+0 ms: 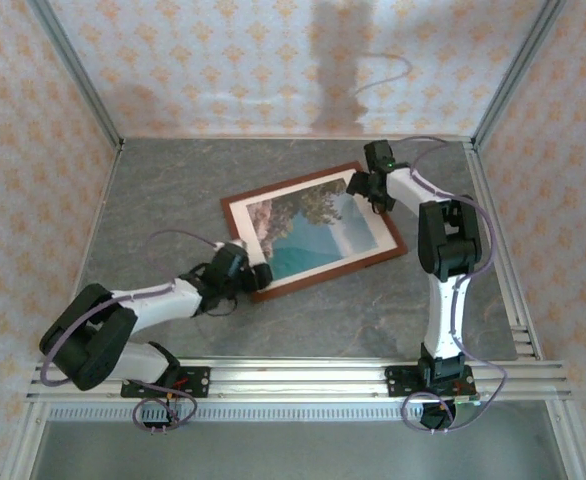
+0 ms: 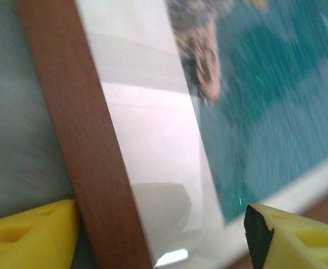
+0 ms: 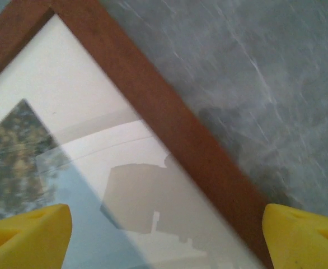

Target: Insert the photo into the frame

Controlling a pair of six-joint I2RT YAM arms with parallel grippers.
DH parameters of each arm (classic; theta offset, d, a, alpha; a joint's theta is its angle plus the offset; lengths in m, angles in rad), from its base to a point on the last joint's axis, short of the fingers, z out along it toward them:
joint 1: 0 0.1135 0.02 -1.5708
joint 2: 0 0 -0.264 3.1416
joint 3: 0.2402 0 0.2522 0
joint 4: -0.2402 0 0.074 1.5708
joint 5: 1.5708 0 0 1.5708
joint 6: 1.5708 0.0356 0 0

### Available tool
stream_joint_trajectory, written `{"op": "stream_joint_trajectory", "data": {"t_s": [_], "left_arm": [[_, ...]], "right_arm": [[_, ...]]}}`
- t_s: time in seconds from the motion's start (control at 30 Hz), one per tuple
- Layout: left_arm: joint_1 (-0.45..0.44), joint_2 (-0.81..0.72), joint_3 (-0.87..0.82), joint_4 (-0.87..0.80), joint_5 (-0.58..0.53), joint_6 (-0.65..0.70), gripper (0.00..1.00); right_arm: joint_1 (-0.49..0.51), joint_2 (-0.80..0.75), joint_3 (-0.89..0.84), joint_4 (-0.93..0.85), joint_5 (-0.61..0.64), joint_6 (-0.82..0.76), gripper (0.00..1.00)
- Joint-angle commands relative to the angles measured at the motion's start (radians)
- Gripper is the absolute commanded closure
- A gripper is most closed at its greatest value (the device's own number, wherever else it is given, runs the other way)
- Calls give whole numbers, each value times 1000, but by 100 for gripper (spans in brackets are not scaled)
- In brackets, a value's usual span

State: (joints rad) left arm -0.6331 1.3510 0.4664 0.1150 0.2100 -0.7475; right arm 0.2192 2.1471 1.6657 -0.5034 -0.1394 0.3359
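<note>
A rectangular frame (image 1: 291, 184) of thin reddish-brown wooden moulding lies flat and askew on the grey marbled table (image 1: 163, 190), a little beyond the middle. Inside its moulding sits the photo (image 1: 318, 225), a cream-bordered print of turquoise sea and pale rock. Its surface is glossy and carries pale reflections in both wrist views.

The left gripper (image 1: 258, 275) is at the frame's near left corner. Seen from its wrist, the left gripper (image 2: 158, 241) has its yellow foam fingers (image 2: 29, 235) spread wide. One is over the table just outside the wooden strip (image 2: 80, 140), and the other is over the lower edge of the photo (image 2: 265, 112). The frame's left side runs between them.

The right gripper (image 1: 358, 183) is at the far right corner. In its wrist view, the right gripper (image 3: 164, 238) is also spread. One yellow finger is above the photo (image 3: 18, 145) and the other is above bare table (image 3: 253, 67). The frame (image 3: 169, 123) runs diagonally between them. Whether either gripper touches the wood cannot be told.
</note>
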Motion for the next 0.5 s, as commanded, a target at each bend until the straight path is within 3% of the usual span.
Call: {"op": "stream_joint_trajectory", "data": {"t_s": [0.0, 0.1, 0.2, 0.47], "left_arm": [[-82, -51, -6, -62, 85, -30, 22], [-81, -139, 49, -182, -17, 100, 17], [-57, -167, 133, -261, -120, 234, 7], [174, 115, 445, -272, -54, 401, 3]], "right_arm": [[18, 5, 118, -148, 43, -77, 11], [10, -50, 114, -184, 137, -124, 10], [11, -160, 5, -170, 165, -142, 8], [11, -569, -479, -80, 96, -76, 5]]}}
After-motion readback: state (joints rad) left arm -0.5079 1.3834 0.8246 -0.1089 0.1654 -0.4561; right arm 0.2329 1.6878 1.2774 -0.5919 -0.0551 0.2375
